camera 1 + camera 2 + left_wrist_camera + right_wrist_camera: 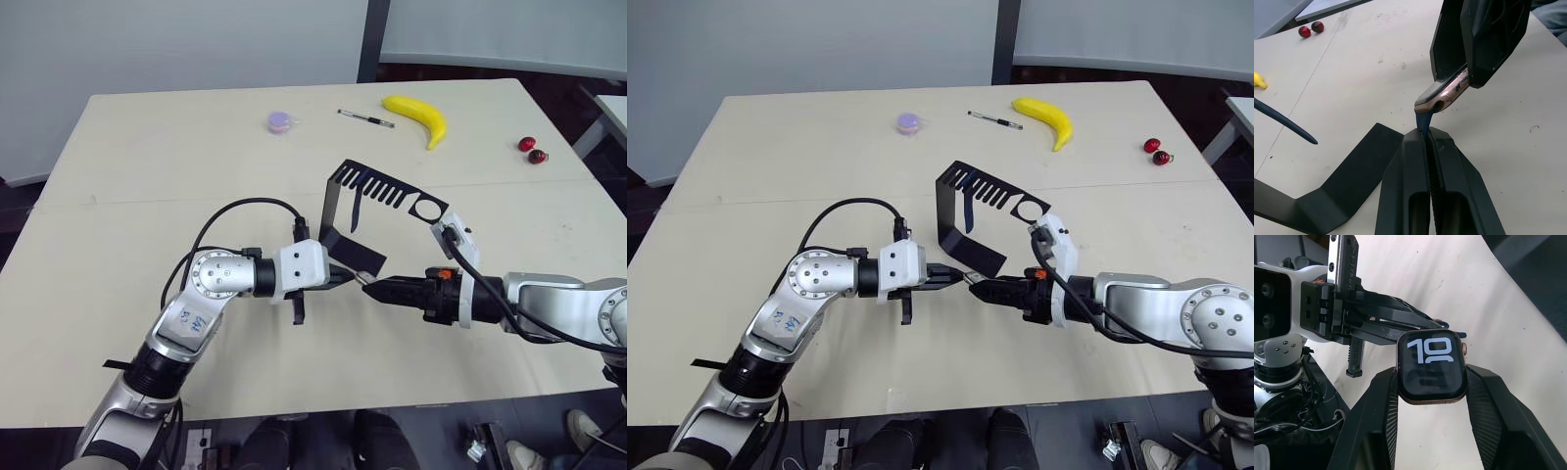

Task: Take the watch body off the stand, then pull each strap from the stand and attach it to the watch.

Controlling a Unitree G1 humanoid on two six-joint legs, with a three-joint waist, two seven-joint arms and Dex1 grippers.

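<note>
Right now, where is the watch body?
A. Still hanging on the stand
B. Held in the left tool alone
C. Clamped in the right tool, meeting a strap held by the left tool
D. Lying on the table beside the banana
C: the watch body sits between the right tool fingers, while the left tool, shut on a blue strap, brings it to the case edge.
</note>
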